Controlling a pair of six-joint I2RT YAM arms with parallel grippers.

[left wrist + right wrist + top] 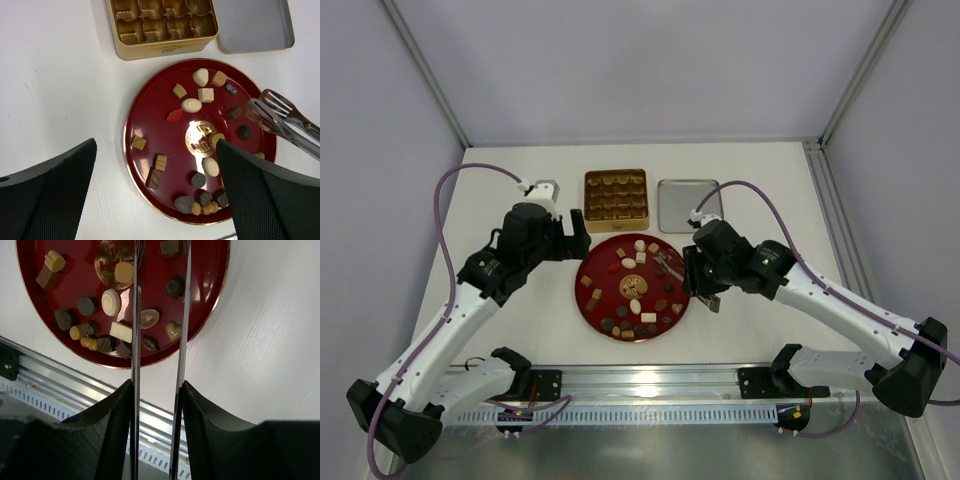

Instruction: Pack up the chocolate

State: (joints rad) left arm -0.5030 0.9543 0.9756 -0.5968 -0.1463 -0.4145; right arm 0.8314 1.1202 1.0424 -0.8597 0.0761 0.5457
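Observation:
Many small chocolate pieces (633, 288) in dark brown, tan and cream lie scattered on a red round plate (592, 262). My left gripper (156, 170) is open and empty, hovering over the plate's left edge (131, 120). My right gripper (157, 390) is shut on metal tongs (136, 315), whose arms stand apart. The tongs' tips (265, 102) hang over the plate's right side, above chocolates (191, 105); I see nothing held between them. The gold gridded box (616, 194) stands behind the plate, its compartments showing no pieces.
A silver tin lid (688, 205) lies to the right of the gold box (160, 30). An aluminium rail (50, 385) runs along the table's near edge by the arm bases. White walls enclose the table at back and sides.

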